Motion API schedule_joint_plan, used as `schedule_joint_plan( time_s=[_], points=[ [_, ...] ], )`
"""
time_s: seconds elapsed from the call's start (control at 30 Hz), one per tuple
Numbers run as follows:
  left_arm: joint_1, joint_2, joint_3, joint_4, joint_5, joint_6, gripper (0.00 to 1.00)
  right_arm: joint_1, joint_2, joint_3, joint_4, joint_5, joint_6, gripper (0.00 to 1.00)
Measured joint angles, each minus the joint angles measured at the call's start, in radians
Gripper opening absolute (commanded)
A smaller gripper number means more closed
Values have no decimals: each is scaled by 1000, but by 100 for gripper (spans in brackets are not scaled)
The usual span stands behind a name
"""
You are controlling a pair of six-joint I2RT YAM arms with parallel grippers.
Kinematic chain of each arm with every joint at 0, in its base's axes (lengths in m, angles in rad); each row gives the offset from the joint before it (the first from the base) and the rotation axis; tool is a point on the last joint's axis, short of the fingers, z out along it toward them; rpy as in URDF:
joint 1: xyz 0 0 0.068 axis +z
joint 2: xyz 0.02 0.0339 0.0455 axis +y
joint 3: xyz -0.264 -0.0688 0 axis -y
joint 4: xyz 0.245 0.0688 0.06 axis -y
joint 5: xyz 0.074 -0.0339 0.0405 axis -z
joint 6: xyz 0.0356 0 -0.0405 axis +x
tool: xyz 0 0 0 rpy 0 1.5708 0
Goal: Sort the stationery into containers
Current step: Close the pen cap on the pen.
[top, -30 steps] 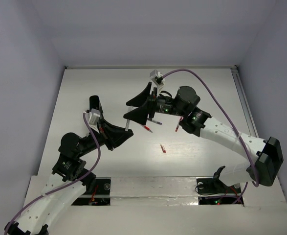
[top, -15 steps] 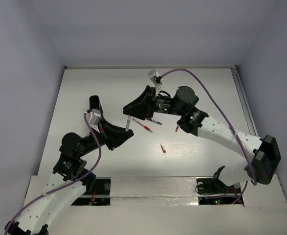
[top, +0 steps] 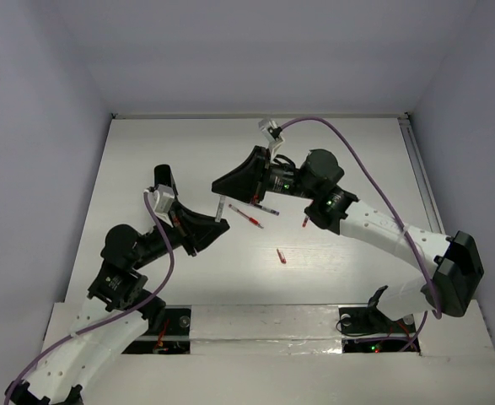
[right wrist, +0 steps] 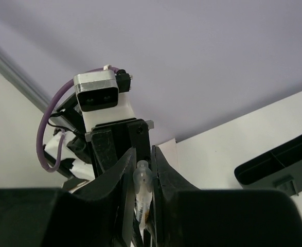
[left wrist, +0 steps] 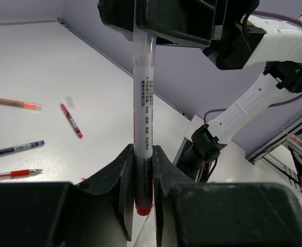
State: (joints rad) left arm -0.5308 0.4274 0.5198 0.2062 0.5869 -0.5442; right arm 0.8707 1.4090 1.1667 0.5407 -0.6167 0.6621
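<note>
A white pen (left wrist: 143,103) with printed text and a red end stands between my two grippers. My left gripper (left wrist: 143,154) is shut on its red lower end. My right gripper (right wrist: 143,154) is shut on the clear cap end (right wrist: 142,181), and its black fingers (left wrist: 161,20) show at the top of the left wrist view. From above, the two grippers meet tip to tip around the pen (top: 220,207), left of the table's centre. A long black container (right wrist: 279,162) lies on the table at the right edge of the right wrist view.
Loose stationery lies on the table: a red-and-white pen (top: 249,217), a short red pen (top: 305,222) and a tiny red piece (top: 281,256). The left wrist view also shows an orange pencil (left wrist: 12,102), a dark pen (left wrist: 14,149) and a red pen (left wrist: 71,120).
My right gripper's jaws have closed from wide open onto the cap end of the pen and turned slightly. The left gripper has kept its hold and stayed in place.
</note>
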Motion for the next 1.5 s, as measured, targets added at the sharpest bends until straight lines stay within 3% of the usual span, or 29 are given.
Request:
schedule_joint_plan(
  time_s=[0.67,1.5],
  points=[
    [-8,159,246,-256,-48,170,0,60,21,-40,179,229,13,0],
    [-8,208,290,-461,-63,228,0,124,5,-153,156,433,-43,0]
  ],
)
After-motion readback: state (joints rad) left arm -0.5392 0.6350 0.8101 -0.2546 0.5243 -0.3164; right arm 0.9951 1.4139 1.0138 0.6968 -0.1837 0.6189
